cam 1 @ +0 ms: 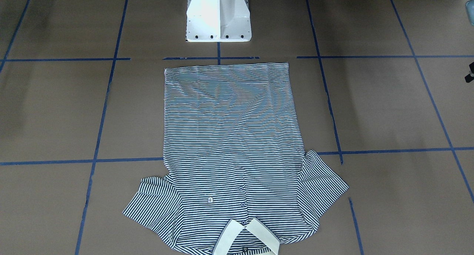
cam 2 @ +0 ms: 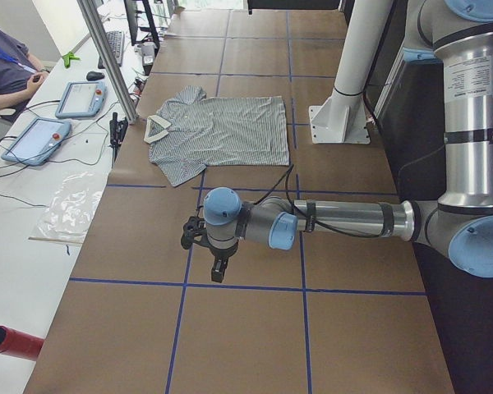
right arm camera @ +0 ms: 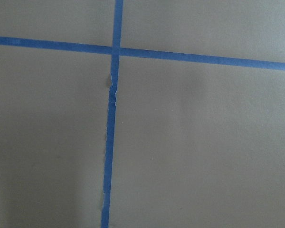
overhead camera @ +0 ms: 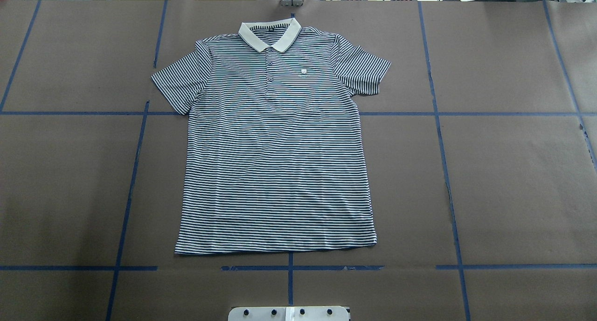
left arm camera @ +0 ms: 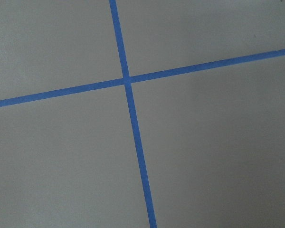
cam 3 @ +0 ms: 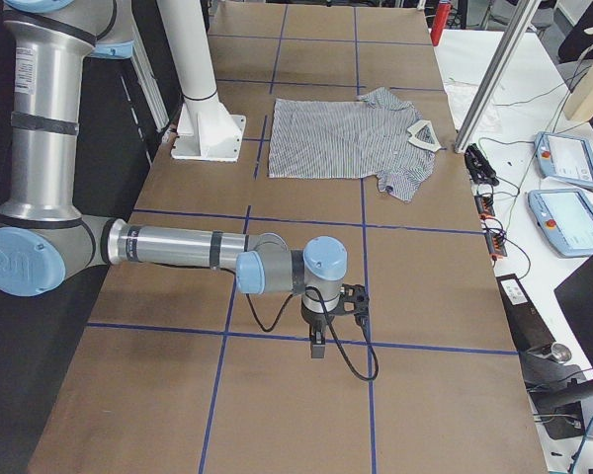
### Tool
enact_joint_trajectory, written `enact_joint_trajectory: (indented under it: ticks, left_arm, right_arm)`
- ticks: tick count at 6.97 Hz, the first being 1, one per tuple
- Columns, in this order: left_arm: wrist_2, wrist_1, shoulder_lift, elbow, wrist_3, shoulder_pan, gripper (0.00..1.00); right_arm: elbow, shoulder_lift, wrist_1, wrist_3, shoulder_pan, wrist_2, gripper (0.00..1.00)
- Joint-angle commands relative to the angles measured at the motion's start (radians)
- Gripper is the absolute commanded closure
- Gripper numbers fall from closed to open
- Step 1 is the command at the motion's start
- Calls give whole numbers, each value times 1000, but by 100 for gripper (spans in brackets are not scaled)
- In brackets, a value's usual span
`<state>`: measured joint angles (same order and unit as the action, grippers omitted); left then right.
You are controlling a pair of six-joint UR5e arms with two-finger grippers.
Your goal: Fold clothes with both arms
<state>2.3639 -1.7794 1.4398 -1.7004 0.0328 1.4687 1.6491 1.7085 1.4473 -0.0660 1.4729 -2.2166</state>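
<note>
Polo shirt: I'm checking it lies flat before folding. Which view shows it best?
Overhead exterior: the whole polo shirt shows, spread flat, front up. Front-facing clips its collar; side views show it small and far; wrist views show only taped table.

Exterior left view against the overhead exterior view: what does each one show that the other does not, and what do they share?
Only the exterior left view shows the left arm, its tool hanging over the table, apart from the striped shirt; open or shut, I cannot tell. A seated person and tablets are there too. Only the overhead view shows the buttons and chest logo. Both show the shirt lying flat and unfolded, blue tape lines and the white base.
</note>
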Motion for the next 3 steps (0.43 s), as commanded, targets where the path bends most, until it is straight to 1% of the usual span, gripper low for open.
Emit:
enact_joint_trajectory:
  ticks: [1,3]
  left_arm:
    - [-2,0,1,1,-4,-2,0]
    - [3,-5,4,-5,-4,-2,0]
  right_arm:
    - [0,0,-1,0,0,-2,0]
    - [6,0,-1,0,0,-9,0]
